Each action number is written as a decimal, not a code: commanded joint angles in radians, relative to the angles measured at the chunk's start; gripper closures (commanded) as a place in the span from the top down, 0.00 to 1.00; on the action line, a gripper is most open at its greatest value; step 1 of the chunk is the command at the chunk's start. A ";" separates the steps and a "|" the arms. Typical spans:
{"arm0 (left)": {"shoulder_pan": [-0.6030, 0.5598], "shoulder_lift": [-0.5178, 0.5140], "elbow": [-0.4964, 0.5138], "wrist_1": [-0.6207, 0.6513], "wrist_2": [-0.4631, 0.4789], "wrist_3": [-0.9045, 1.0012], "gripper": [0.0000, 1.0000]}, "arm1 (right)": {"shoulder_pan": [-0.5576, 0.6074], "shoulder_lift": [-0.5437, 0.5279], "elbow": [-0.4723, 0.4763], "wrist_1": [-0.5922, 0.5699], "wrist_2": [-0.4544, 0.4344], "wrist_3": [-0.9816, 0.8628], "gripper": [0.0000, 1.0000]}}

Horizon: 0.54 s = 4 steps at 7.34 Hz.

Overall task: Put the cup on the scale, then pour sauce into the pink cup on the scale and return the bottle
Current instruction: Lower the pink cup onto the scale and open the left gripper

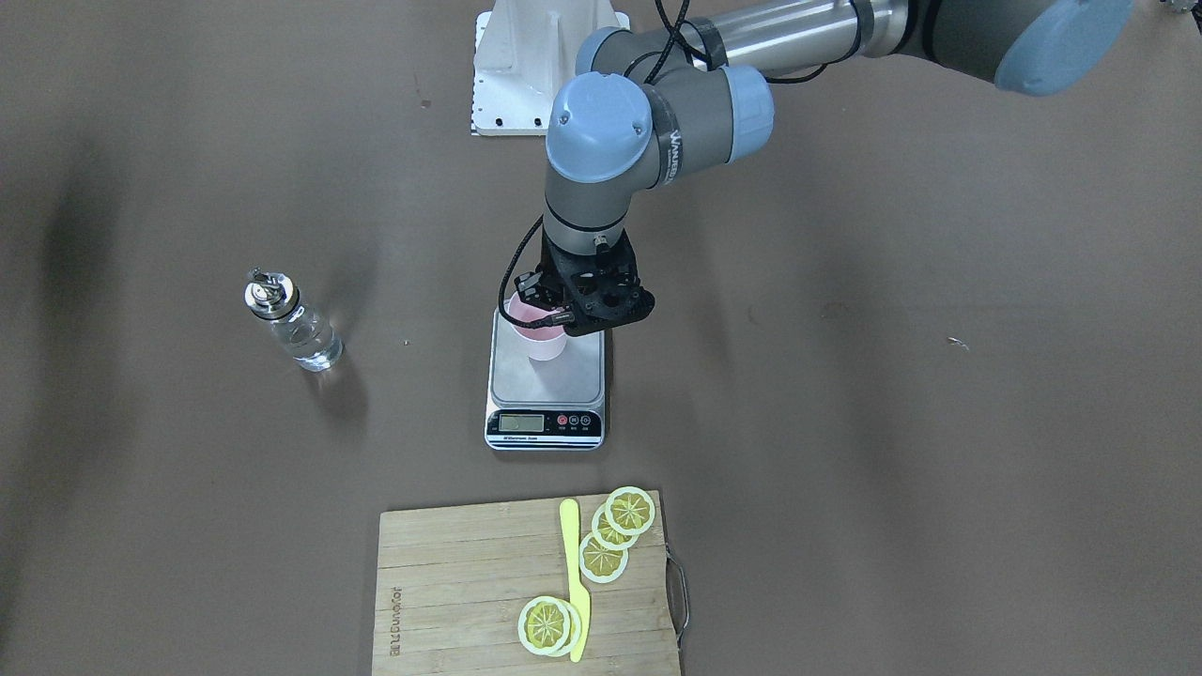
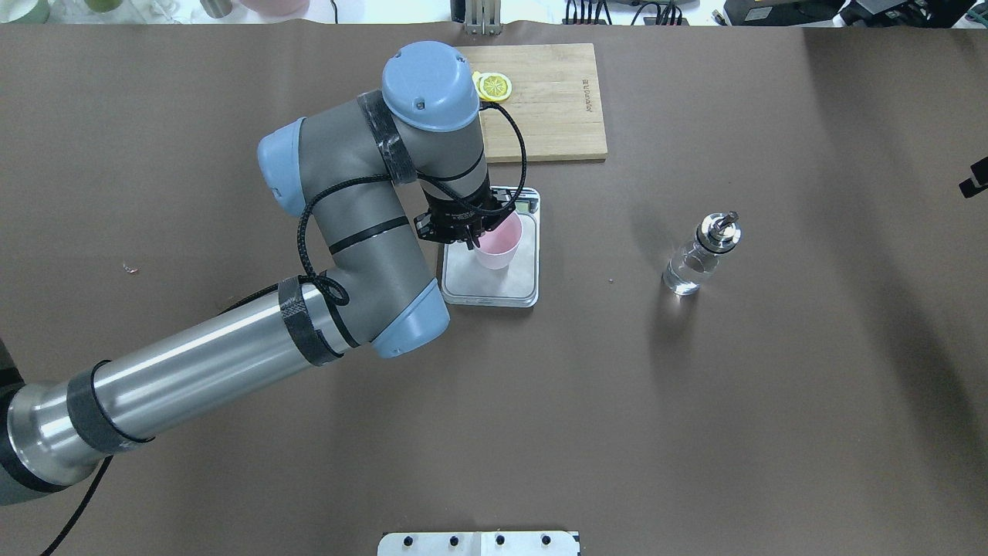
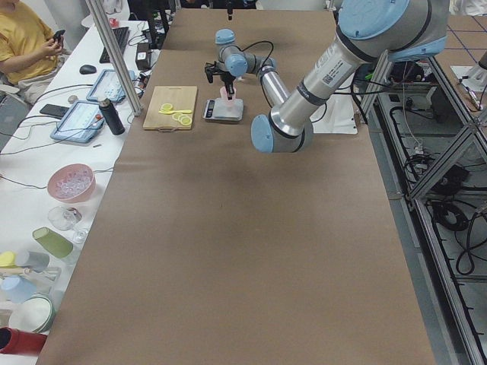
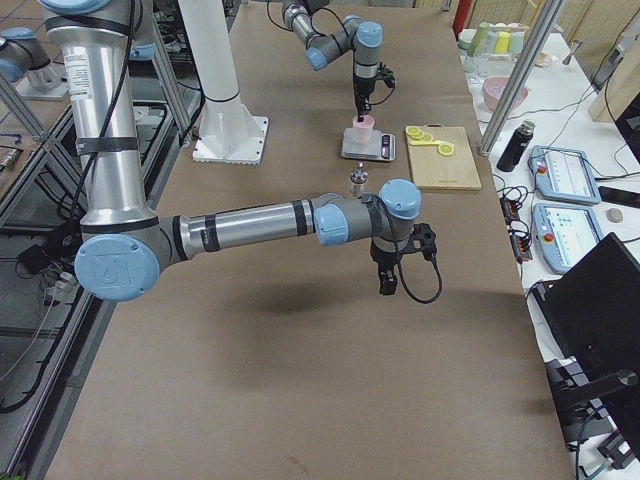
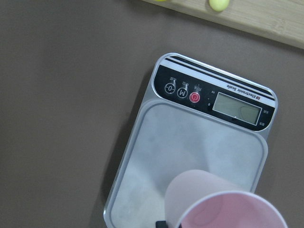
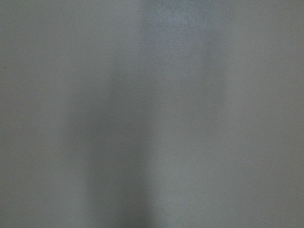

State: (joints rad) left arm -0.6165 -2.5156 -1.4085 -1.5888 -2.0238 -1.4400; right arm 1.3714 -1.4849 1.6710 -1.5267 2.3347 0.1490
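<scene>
The pale pink cup [image 1: 543,340] [image 2: 498,245] [image 5: 209,199] is upright over the back part of the scale's grey platform [image 1: 554,377] [image 2: 494,284] [image 5: 190,142]. Whether its base rests on the platform I cannot tell. My left gripper [image 1: 554,314] [image 2: 471,235] comes down from above and is shut on the cup's rim, with one finger inside it. The clear glass bottle [image 1: 293,324] [image 2: 698,259] with a metal spout stands alone on the table, clear liquid in it. My right gripper [image 4: 388,280] hangs over bare table, apart from the bottle; I cannot tell its state.
A wooden cutting board [image 1: 460,563] in front of the scale carries lemon slices [image 1: 620,526] and a yellow knife [image 1: 573,573]. The white robot base plate [image 1: 526,75] sits behind the scale. A person sits at a side table with tablets and bowls in the exterior left view.
</scene>
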 commanded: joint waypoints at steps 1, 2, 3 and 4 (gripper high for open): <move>0.001 0.001 0.013 -0.022 0.000 0.001 0.00 | 0.000 0.000 -0.001 0.000 0.000 0.000 1.00; 0.001 0.003 0.013 -0.022 0.000 0.003 0.00 | 0.000 0.000 -0.001 0.000 -0.002 0.001 1.00; 0.001 0.004 0.010 -0.022 0.000 0.010 0.16 | 0.000 0.000 -0.004 0.000 -0.002 0.000 1.00; 0.000 0.004 0.000 -0.020 0.002 0.016 0.97 | 0.000 0.000 -0.005 0.000 -0.002 0.000 1.00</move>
State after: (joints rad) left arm -0.6154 -2.5121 -1.4004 -1.6101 -2.0229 -1.4311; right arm 1.3714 -1.4849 1.6681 -1.5264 2.3334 0.1492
